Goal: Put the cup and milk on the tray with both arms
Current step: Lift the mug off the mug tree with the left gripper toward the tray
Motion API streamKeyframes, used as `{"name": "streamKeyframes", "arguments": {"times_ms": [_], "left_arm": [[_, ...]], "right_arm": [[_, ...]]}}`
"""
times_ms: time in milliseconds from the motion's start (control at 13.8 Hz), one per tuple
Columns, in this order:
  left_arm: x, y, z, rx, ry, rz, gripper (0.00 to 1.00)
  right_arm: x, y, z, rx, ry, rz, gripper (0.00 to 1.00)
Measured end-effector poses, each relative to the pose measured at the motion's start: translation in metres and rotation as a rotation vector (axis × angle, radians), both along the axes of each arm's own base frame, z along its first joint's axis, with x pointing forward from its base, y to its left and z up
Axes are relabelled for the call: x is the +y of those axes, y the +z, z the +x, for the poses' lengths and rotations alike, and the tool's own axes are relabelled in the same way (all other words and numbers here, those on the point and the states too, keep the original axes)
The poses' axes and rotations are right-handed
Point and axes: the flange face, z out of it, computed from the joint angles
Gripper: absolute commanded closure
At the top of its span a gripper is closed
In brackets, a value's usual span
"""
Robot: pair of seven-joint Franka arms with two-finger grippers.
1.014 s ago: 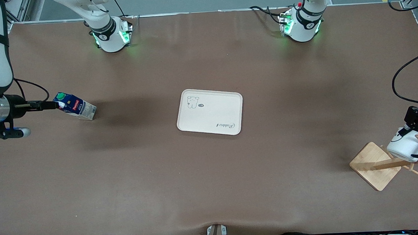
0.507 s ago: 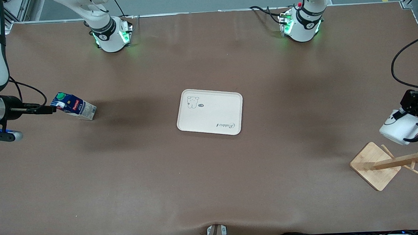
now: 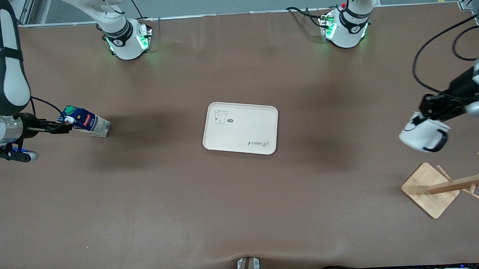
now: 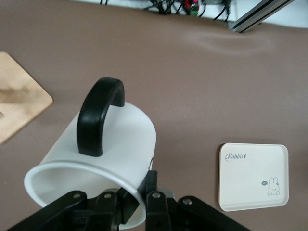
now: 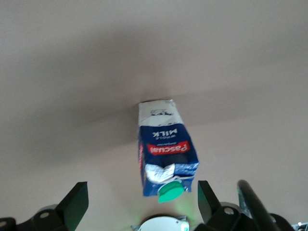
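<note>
The cup (image 3: 423, 136) hangs in the air, lifted clear of the wooden rack, over bare table toward the left arm's end. My left gripper (image 3: 426, 111) is shut on its rim; in the left wrist view (image 4: 139, 195) one finger is inside the cup (image 4: 96, 163) and one outside, with the black handle (image 4: 98, 115) facing the camera. The milk (image 3: 86, 121) stands on the table toward the right arm's end. My right gripper (image 3: 62, 127) is open at its capped top; the fingers (image 5: 77, 202) flank the milk (image 5: 166, 149) without touching. The tray (image 3: 241, 127) lies empty mid-table.
A wooden rack (image 3: 432, 188) with a square base and slanted pegs stands near the left arm's end, nearer the front camera than the held cup. Its base shows in the left wrist view (image 4: 19, 101). The tray also shows in that view (image 4: 254, 175).
The left gripper has lifted the cup off the rack's peg and carried it up and toward the tray. The right gripper drew back slightly, then returned to the carton's top.
</note>
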Motion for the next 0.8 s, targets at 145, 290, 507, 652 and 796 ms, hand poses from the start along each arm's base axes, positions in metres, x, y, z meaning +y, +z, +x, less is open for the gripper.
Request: {"name": "streamKeyframes", "arguments": {"times_ms": [145,290,507,652,796], "left_arm": [[-0.067,0.004,-0.002,0.031,0.022,0.064,1.00],[-0.124,-0.003,-0.006,0.058,0.013,0.104,1.00],[-0.205,-0.042,-0.018,0.119,-0.049,0.168,1.00],[-0.269,-0.078,-0.037,0.184,-0.071,0.190,1.00],[-0.331,-0.120,-0.065,0.236,-0.072,0.238,1.00]], "right_arm": [[-0.007,-0.009,-0.012,-0.020,-0.010,-0.019,0.00],[-0.015,-0.021,-0.028,-0.014,-0.028,-0.017,0.00],[-0.013,-0.043,-0.050,-0.026,-0.030,-0.014,0.00],[-0.010,-0.054,-0.063,-0.041,-0.034,-0.016,0.17],[-0.009,-0.062,-0.068,-0.078,-0.038,-0.022,0.84]]}}
